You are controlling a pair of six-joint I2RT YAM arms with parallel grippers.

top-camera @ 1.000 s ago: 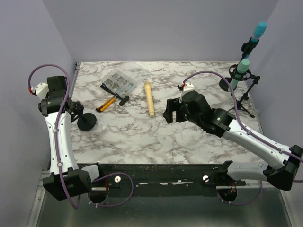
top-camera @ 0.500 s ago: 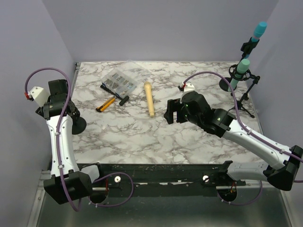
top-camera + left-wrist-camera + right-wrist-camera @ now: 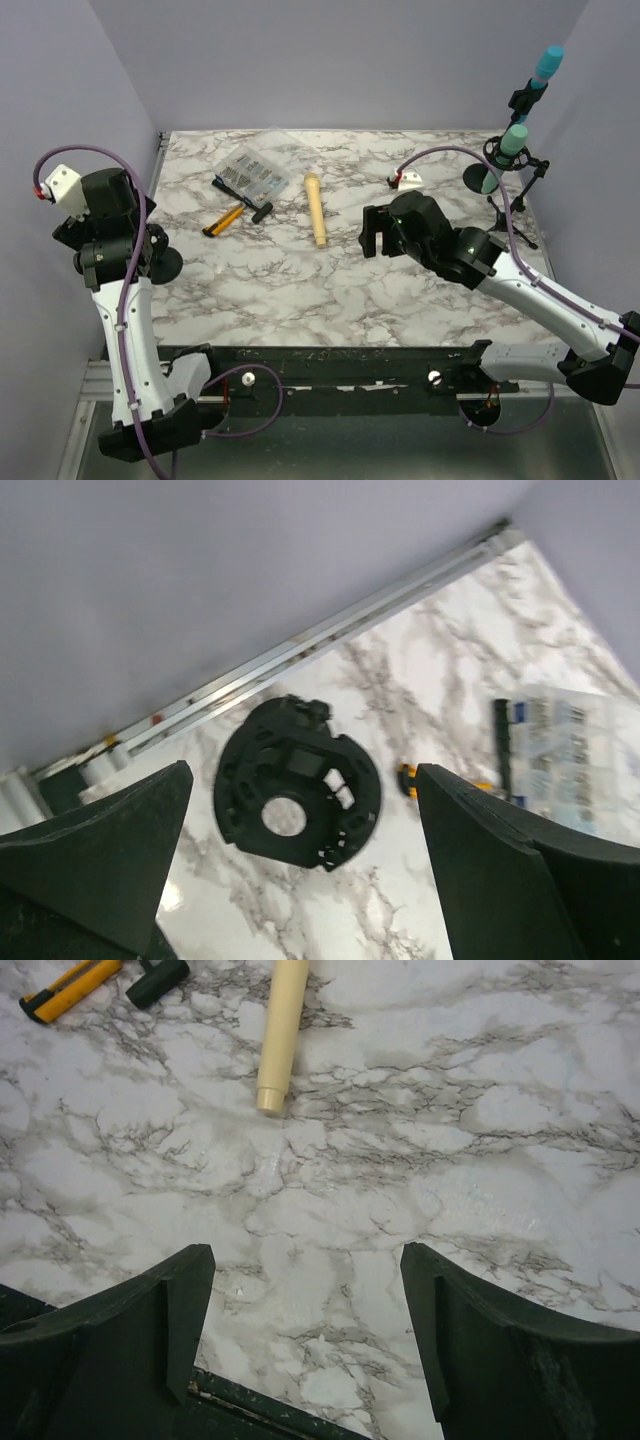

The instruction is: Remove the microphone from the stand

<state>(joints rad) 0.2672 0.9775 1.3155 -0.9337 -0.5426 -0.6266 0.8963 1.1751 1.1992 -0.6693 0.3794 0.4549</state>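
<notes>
- Teal microphone [image 3: 514,138] sits tilted in the clip of its stand [image 3: 520,205] at the far right corner. A second teal microphone [image 3: 547,64] is clipped higher up.
- Left gripper [image 3: 302,775]: jaws spread wide, nothing held. It hangs over a black round base [image 3: 250,780] at the table's left edge.
- Right gripper [image 3: 305,1260]: jaws well apart, empty, over bare marble and well apart from the stand. A cream microphone [image 3: 280,1020] lies loose nearby.
- Judgement: the barrel looks rigid, light, smooth and probably slippery, and the stand looks easy to tip.
- Best hold: across the barrel just above the clip, pulling along its axis.

On your marble table [image 3: 400,290] lie a cream microphone [image 3: 317,210], a black round base [image 3: 296,783], a clear parts case [image 3: 255,167] and an orange-handled tool [image 3: 223,220].
</notes>
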